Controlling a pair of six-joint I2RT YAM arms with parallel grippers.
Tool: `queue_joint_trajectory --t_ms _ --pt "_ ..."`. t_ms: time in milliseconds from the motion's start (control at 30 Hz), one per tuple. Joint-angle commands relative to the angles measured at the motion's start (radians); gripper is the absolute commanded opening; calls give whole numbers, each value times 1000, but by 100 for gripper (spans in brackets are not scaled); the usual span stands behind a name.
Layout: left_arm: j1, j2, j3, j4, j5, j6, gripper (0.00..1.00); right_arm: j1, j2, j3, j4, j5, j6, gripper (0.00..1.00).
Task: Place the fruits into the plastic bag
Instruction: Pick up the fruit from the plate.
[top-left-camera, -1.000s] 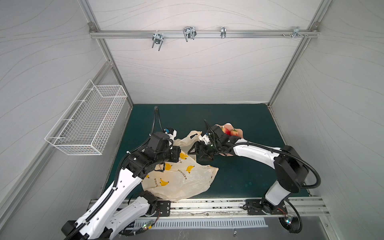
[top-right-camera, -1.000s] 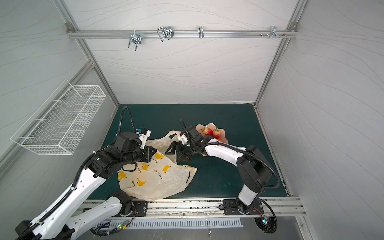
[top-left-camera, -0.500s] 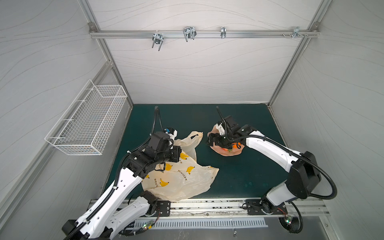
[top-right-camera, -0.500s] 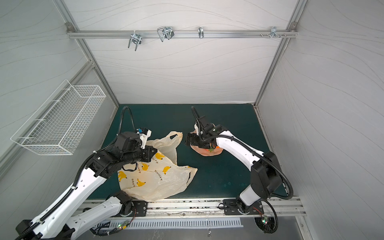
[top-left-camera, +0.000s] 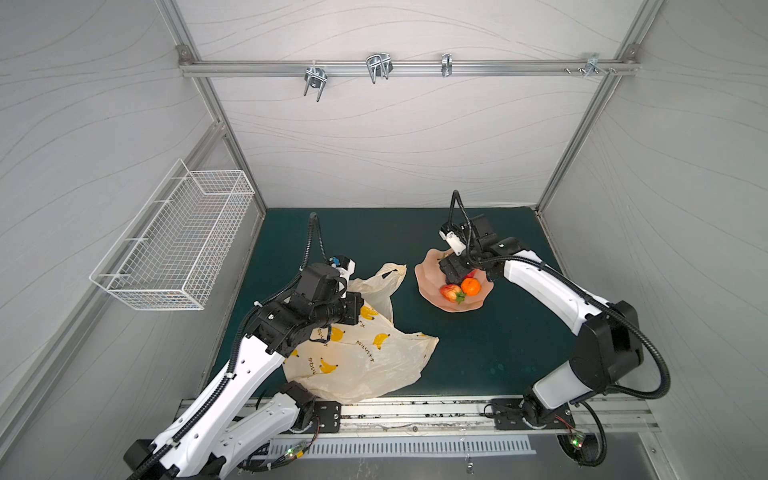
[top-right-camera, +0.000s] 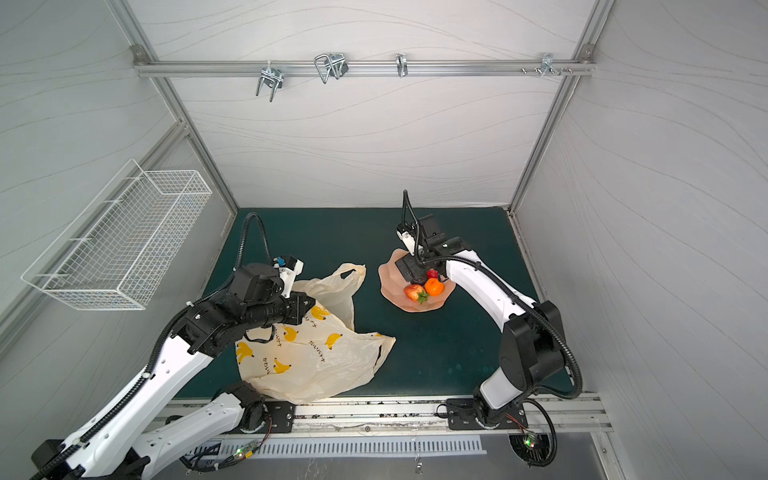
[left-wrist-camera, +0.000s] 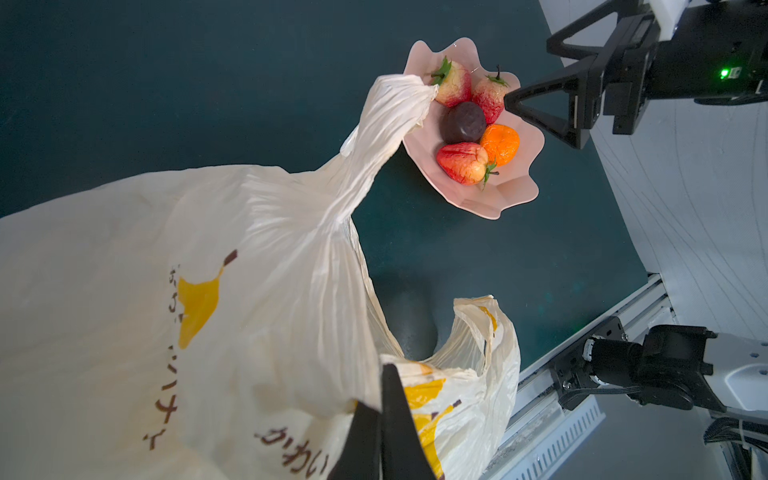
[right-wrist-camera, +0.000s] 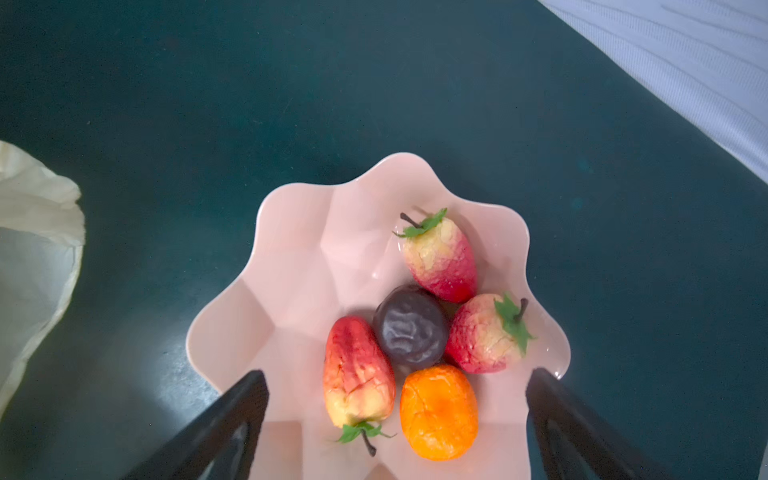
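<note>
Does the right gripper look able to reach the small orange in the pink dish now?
Probably yes. The right gripper hangs open over the pink dish, with the small orange uncovered between its fingers. A strawberry and the dark round piece lie close beside it and may get nudged.

Place: a robotics lab test cell.
Walls: white panels (top-left-camera: 374, 137) in an aluminium frame (top-left-camera: 232, 137).
Overhead: a cross-bar (top-left-camera: 498, 68) carrying metal hooks (top-left-camera: 377, 68).
Bench (top-left-camera: 374, 241): dark green mat; left arm (top-left-camera: 232, 386) and right arm (top-left-camera: 540, 286) bolted to a slotted base rail (top-left-camera: 415, 413).
Fittings: wire basket (top-left-camera: 178, 241) on the side wall; a bare lit circuit board (top-left-camera: 576, 443).
</note>
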Motion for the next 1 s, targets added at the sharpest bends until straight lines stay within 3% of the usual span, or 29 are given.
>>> queue_joint_trajectory --t_ms 0,567,967 --pt "-4 -16 39 24 5 2 0 -12 50 0 55 -66 -195 97" --pt "-4 12 66 5 0 2 0 -88 297 162 -9 -125 -166 89" --pt "-5 27 89 -13 -2 2 0 -91 391 169 39 -44 -152 88"
